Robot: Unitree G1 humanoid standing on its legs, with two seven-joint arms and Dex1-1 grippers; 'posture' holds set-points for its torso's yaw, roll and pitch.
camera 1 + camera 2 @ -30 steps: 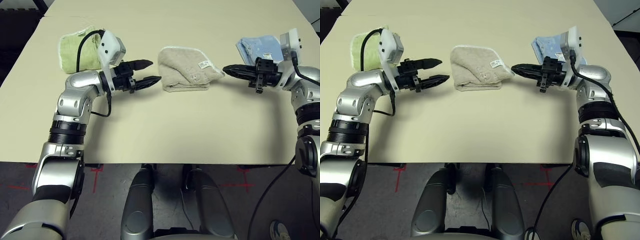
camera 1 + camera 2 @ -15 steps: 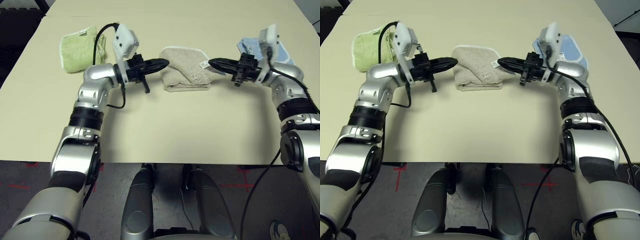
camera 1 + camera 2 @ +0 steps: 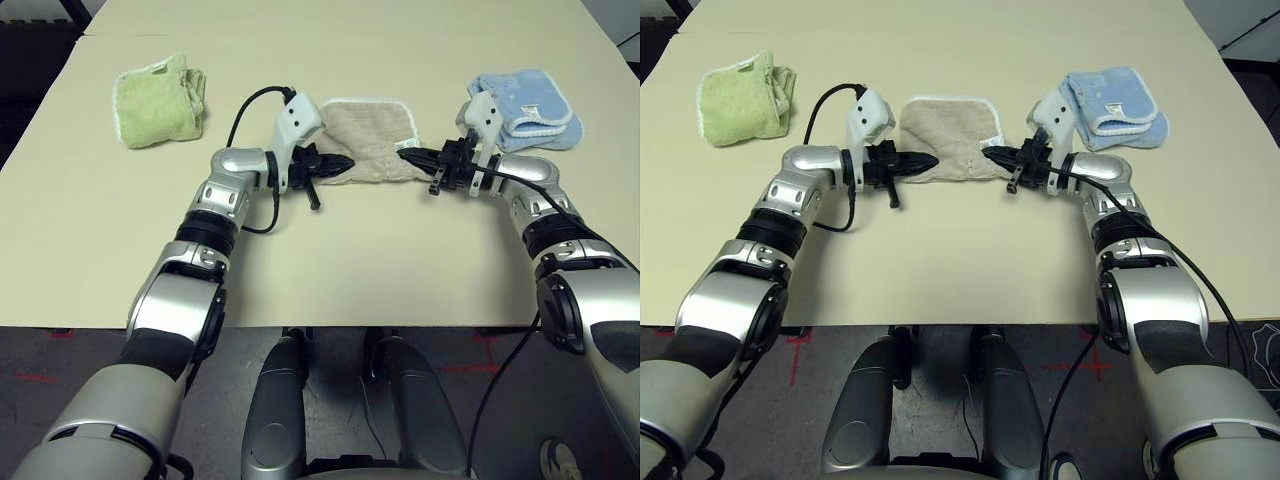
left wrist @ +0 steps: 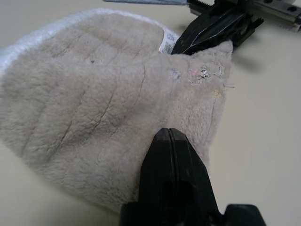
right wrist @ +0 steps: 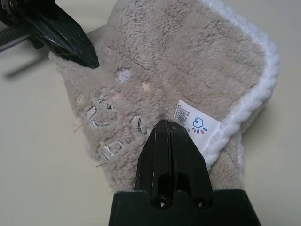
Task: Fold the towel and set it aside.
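Note:
The beige towel [image 3: 366, 140] with white edging lies folded on the table, its label [image 5: 197, 123] facing up. My left gripper [image 3: 343, 163] is shut, and its tip rests on the towel's near left corner [image 4: 169, 134]. My right gripper [image 3: 405, 153] is also shut. Its tip presses on the towel's near right corner beside the label [image 5: 165, 125]. The two tips face each other across the towel's near edge, apart. Neither gripper has cloth between its fingers.
A folded light green towel [image 3: 160, 95] lies at the far left of the cream table [image 3: 350, 260]. At the far right lies a folded light blue towel [image 3: 525, 100]. The table's near edge runs just in front of my elbows.
Both arms swung inward from either side until their tips met the towel's near corners. The left gripper went from open to shut.

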